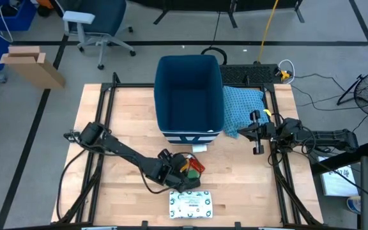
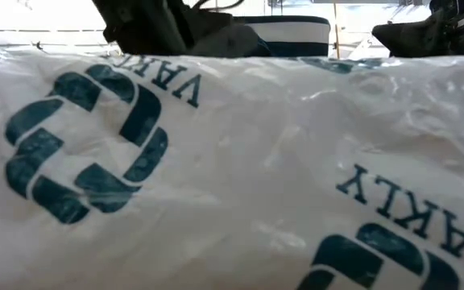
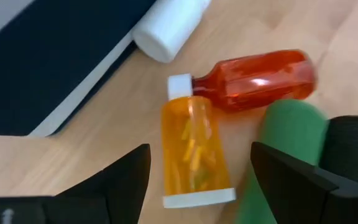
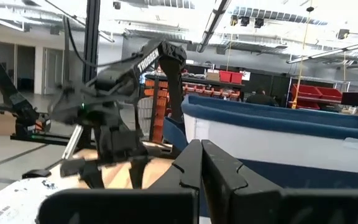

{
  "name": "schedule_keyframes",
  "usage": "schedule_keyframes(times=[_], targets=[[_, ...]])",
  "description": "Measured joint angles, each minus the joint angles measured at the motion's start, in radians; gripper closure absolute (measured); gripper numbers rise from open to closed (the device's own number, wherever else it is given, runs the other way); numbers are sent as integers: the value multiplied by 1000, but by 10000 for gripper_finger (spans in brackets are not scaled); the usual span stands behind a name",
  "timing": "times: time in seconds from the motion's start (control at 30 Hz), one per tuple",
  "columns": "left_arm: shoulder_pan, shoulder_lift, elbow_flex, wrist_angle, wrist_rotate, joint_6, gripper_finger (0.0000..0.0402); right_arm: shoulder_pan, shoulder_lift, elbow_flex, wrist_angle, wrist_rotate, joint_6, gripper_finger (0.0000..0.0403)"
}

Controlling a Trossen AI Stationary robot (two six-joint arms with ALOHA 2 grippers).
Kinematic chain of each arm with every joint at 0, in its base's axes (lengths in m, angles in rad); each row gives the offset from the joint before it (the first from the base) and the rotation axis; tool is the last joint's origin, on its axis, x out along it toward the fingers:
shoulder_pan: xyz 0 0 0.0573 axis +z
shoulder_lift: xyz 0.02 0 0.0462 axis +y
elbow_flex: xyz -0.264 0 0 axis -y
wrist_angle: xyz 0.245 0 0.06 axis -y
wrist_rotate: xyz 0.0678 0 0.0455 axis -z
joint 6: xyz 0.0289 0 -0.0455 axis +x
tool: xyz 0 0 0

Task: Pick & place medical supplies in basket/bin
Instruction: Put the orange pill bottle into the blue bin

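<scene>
The dark blue bin [image 1: 189, 96] is standing at the far middle of the table [image 1: 126, 128], with no supplies visible inside it. The white packet [image 1: 192, 204] is lying at the near edge. The left hand [image 3: 197, 180] is hovering wide open and empty over the orange bottle [image 3: 193, 152], which is lying between its fingers beside the red bottle [image 3: 257, 81] and the green bottle [image 3: 284, 143]. Judged step: pre-grasp; the next move calls for lowering and closing. The right hand [image 1: 257, 133] is waiting beside the bin, fingers together.
</scene>
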Motion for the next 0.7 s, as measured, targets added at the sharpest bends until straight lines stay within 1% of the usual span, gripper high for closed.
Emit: schedule_keyframes(times=[0.17,0.37,0.47,0.57,0.7], targets=[[3,20,0,3,13,24,118,0,0,0,-1,0,27,403],[19,34,0,-87,35,43,119,0,0,0,-1,0,28,403],[28,34,0,-91,42,91,119,0,1,0,-2,0,27,403],[34,33,0,-86,85,173,119,0,0,0,-8,0,25,403],[52,48,0,-75,175,275,119,0,1,0,-11,0,25,403]])
